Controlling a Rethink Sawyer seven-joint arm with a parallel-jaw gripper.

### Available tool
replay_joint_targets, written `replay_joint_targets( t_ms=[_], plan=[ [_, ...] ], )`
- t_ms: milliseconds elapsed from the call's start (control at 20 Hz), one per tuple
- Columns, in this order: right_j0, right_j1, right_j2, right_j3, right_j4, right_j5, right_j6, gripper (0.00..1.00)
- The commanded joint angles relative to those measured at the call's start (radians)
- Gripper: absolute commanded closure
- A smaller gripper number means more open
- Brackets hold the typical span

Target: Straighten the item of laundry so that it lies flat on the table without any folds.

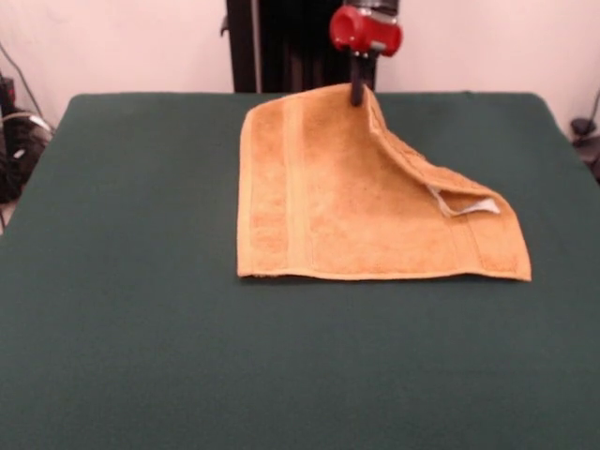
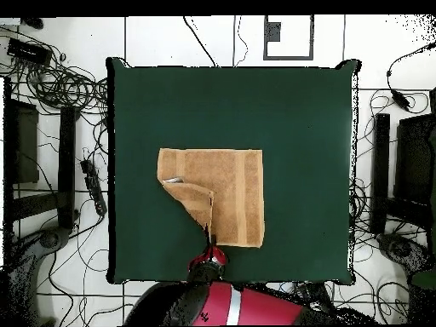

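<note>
The orange-tan towel (image 1: 347, 202) lies on the dark green table (image 1: 141, 328), toward the robot's side. Most of it is flat. Its far edge is raised near its middle to a peak at my gripper (image 1: 357, 94), which is shut on that edge. From the peak a fold runs diagonally down to the right edge, where the white care tag (image 1: 478, 206) shows. In the overhead view the towel (image 2: 234, 183) has this flap turned over its lower left part, with the tag (image 2: 174, 180) at the left. The gripper (image 2: 209, 243) is at the fold's end, near the table's (image 2: 298, 111) bottom edge.
My red arm and pedestal (image 2: 226, 306) stand at the table's bottom edge in the overhead view. Cables (image 2: 60, 85) and dark equipment (image 2: 21, 145) line the floor on both sides. The black pedestal column (image 1: 281, 47) rises behind the table in the front view.
</note>
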Motion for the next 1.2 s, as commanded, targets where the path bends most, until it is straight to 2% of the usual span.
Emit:
replay_joint_targets(
  t_ms=[50, 250, 350, 700, 800, 1050, 1200],
  plan=[
    [0.102, 0.117, 0.022, -0.096, 0.136, -0.145, 0.371, 1.0],
    [0.147, 0.236, 0.013, -0.178, 0.215, -0.268, 0.405, 1.0],
    [0.165, 0.266, 0.008, -0.197, 0.248, -0.327, 0.413, 1.0],
    [0.222, 0.288, -0.01, -0.215, 0.292, -0.433, 0.405, 1.0],
    [0.254, 0.293, -0.024, -0.214, 0.339, -0.497, 0.391, 1.0],
    [0.328, 0.302, -0.074, -0.221, 0.369, -0.618, 0.33, 1.0],
    [0.37, 0.306, -0.106, -0.233, 0.376, -0.636, 0.288, 1.0]
  ],
)
